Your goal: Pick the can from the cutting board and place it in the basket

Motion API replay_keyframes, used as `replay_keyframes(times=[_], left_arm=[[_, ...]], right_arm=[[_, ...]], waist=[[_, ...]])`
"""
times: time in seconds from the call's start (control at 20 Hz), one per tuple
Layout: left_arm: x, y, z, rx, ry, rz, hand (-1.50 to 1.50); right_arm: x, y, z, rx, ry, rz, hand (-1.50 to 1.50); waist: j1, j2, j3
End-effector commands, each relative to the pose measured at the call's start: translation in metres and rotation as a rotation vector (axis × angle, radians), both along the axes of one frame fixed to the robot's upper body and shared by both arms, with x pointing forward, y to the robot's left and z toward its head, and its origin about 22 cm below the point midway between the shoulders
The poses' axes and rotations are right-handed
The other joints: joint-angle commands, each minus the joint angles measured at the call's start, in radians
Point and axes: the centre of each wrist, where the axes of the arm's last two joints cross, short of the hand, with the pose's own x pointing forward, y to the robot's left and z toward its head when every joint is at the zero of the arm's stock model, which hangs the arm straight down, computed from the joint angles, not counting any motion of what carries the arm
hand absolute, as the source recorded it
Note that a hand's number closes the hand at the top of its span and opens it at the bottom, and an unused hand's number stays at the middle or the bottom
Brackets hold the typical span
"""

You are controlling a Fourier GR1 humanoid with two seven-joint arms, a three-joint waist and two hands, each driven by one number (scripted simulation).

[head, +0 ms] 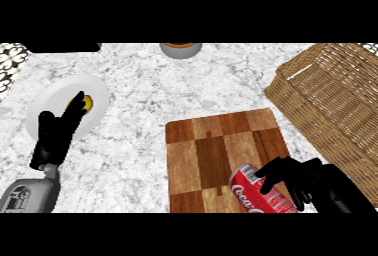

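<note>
A red can (257,194) lies on its side at the near right end of the wooden cutting board (214,145). My right hand (306,177) is at the can's right side, its fingers curled over the top and upper end of the can. The wicker basket (336,100) stands to the right of the board, reaching from the far right toward the near edge. My left hand (55,135) rests open at the left, fingers pointing up, over the edge of a white plate (55,97).
The white plate holds a yellow item (87,103), partly hidden by my left fingers. A grey cup or bowl (181,49) sits at the far edge, centre. A dark object (63,47) lies at the far left.
</note>
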Motion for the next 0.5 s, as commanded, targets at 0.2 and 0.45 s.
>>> replay_keyframes(times=[0.2,0.45], left_arm=[[0.021,-0.014,0.008,0.008,-0.026,-0.025,0.00],[0.013,-0.013,-0.003,-0.001,-0.003,-0.013,0.00]], right_arm=[[-0.028,-0.016,0.082,0.069,-0.054,-0.096,1.50],[-0.006,-0.024,0.118,0.098,-0.089,-0.169,1.50]], waist=[[0.019,0.010,0.000],[0.022,0.006,-0.001]])
